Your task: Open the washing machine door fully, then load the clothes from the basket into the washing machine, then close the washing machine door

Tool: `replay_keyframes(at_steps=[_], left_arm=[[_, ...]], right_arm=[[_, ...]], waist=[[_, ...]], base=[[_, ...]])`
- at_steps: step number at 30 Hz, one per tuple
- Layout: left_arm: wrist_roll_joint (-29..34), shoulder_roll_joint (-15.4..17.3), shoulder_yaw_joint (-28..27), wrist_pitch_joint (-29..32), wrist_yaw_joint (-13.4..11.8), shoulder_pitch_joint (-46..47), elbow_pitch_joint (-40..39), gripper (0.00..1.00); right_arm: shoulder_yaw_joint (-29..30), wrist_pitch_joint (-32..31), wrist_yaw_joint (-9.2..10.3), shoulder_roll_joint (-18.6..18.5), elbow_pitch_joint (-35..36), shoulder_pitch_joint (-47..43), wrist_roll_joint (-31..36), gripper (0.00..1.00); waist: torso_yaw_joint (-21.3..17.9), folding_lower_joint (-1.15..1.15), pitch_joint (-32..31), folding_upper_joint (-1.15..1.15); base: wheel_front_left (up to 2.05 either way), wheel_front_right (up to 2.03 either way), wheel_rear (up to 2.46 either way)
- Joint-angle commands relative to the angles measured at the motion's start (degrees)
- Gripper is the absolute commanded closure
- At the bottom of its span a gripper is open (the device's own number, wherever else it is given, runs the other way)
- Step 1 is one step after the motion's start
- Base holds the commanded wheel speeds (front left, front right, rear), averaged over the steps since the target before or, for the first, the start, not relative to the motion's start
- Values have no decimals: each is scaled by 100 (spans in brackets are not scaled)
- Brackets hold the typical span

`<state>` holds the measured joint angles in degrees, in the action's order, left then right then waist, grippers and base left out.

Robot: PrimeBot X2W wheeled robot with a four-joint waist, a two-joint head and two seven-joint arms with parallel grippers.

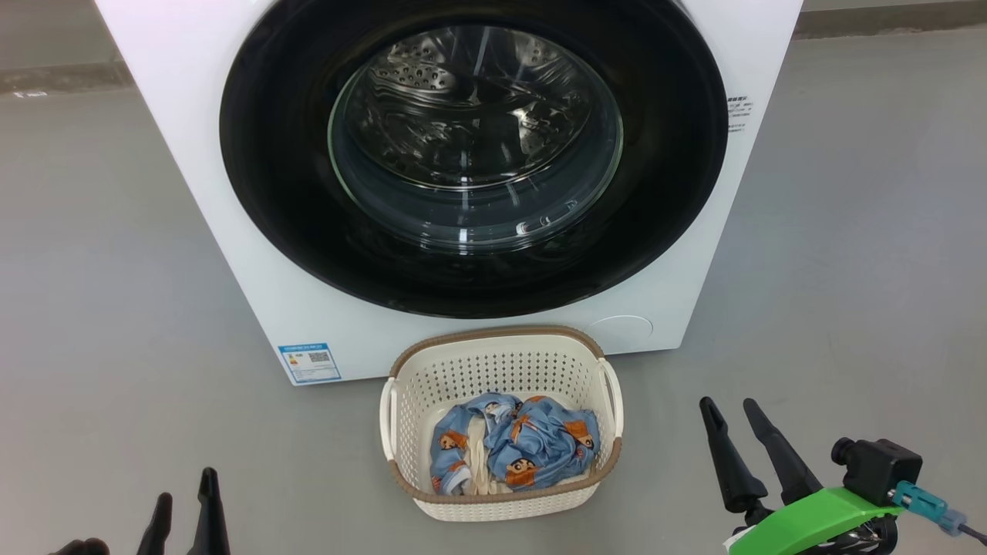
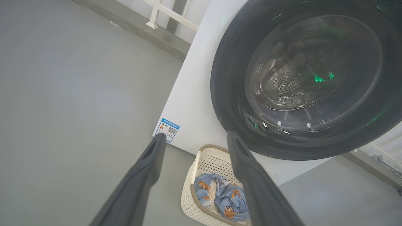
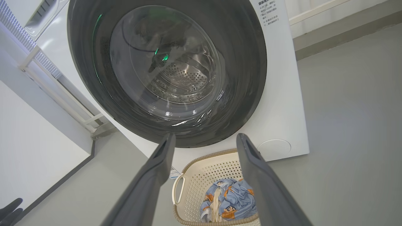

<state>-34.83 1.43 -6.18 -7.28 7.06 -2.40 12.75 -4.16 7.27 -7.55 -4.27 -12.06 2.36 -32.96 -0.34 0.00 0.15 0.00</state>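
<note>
Grey floor runs under everything. At lower left the left end effector (image 1: 185, 489) hangs released and empty, well apart from the washing machine (image 1: 200, 154). The washing machine door (image 1: 277, 154) is shut flush, and the basket (image 1: 501, 335) sits just before it with the clothes (image 1: 517, 447) bundled inside. At lower right the right end effector (image 1: 729, 407) is likewise spread, holding nothing. Opening comes first: hook the rim's free edge, whichever side that proves to be, then follow the hinge's arc, clearing the basket.

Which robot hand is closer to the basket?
Right. The right gripper is just off the basket on its right; the left gripper is farther off, toward its lower left.
</note>
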Motion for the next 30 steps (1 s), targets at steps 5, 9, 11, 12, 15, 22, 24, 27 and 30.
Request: replay_keyframes(at_steps=[5, 9, 11, 12, 15, 22, 24, 27, 30], left_arm=[[574, 159, -161, -160, 28, 67, -232, 0], [823, 170, -172, -211, 29, 53, -263, 0], [987, 178, -183, -244, 30, 45, -279, 0], [1064, 181, -191, -261, 31, 39, -286, 0], [1286, 191, -223, -311, 32, 13, -307, 0], [1789, 200, -300, -429, 35, -52, -343, 0], [1993, 204, -310, -480, 36, -68, -363, 0], [2187, 206, -335, -531, 37, -79, -384, 0], [2374, 205, -365, -581, 38, -87, -401, 0]], right_arm=[[-198, 165, 5, -71, 152, 258, 534, 0], [-215, 216, 5, -75, 144, 268, 748, 0], [-207, 249, 5, -72, 118, 266, 886, 0], [-205, 266, 5, -70, 107, 267, 953, 0], [-175, 315, 5, -52, 87, 261, 1133, 0], [-131, 433, 5, -13, 50, 225, 1557, 0], [-150, 483, 6, -14, 17, 220, 1759, 0], [-137, 533, 6, -3, -14, 217, 1941, 0], [-106, 584, 6, 11, -35, 221, 2109, 0]], waist=[[-8, 0, 3, 0], [-10, 0, 7, 0], [-12, 0, 12, 0], [-15, 0, 14, 0], [-23, 0, 18, 0], [-41, 0, 19, 0], [-44, 0, 21, 0], [-49, 0, 25, 0], [-56, 0, 33, 0]], base=[[0, 0, 0], [0, 0, 0], [0, 0, 0], [0, 0, 0], [0, 0, 0], [0, 0, 0], [0, 0, 0], [0, 0, 0], [0, 0, 0]])
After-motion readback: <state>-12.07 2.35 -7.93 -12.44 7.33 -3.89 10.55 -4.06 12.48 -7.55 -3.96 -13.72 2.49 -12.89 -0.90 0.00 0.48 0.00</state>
